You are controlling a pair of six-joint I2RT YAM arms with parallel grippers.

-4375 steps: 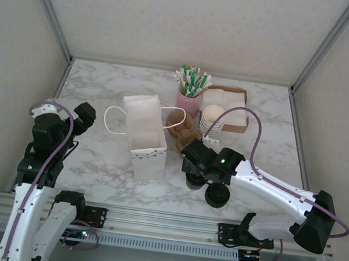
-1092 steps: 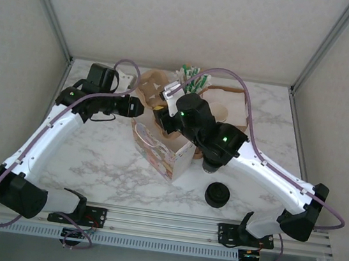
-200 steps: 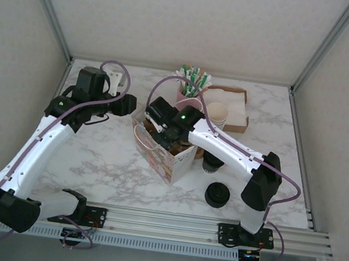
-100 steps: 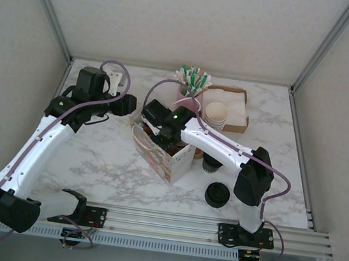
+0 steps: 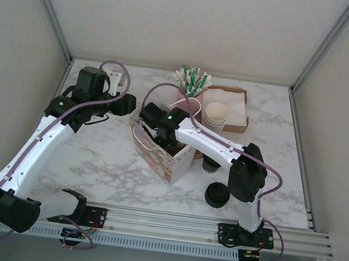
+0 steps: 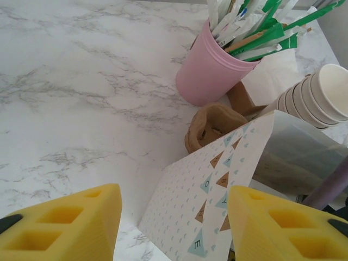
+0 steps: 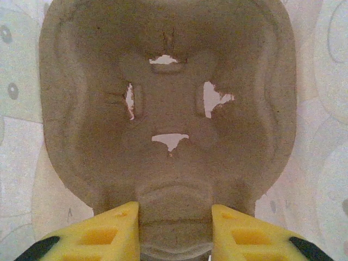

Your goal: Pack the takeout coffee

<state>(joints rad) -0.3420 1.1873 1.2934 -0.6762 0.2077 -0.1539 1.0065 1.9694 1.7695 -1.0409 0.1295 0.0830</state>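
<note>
The brown pulp cup carrier (image 7: 81, 81) lies inside the white patterned paper bag (image 5: 160, 159), its hollow top side facing the right wrist camera. My right gripper (image 7: 175, 231) reaches down into the bag's open top (image 5: 161, 132) and is shut on a raised bridge in the carrier's middle, one yellow finger on each side. My left gripper (image 6: 171, 228) hovers open just behind the bag's back left corner (image 5: 131, 105), with the bag wall (image 6: 201, 201) below it and nothing held.
Behind the bag stand a pink cup of straws and sachets (image 5: 189, 100), a stack of cream paper cups (image 5: 216, 115) and a brown napkin tray (image 5: 233, 103). Another brown pulp piece (image 6: 209, 125) lies by the pink cup. A dark cup (image 5: 212, 164) and black lid (image 5: 217, 194) sit right of the bag.
My right gripper has moved left and deeper into the bag with the carrier, its arm folding in closer. The left arm has moved toward the bag.
</note>
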